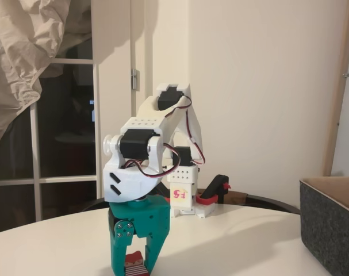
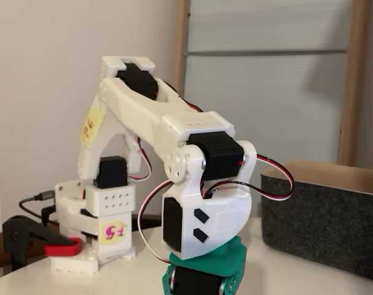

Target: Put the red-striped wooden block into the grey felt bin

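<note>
One red-striped wooden block | between tool fingers, on table | grip contact: cannot tell

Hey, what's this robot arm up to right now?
The arm is bent down to the white table, its teal gripper pointing down at a slant with the fingers on either side of the red-striped wooden block, which sits at table level. Whether it is clamped yet is unclear. The grey felt bin waits off to the right in both fixed views.
</note>
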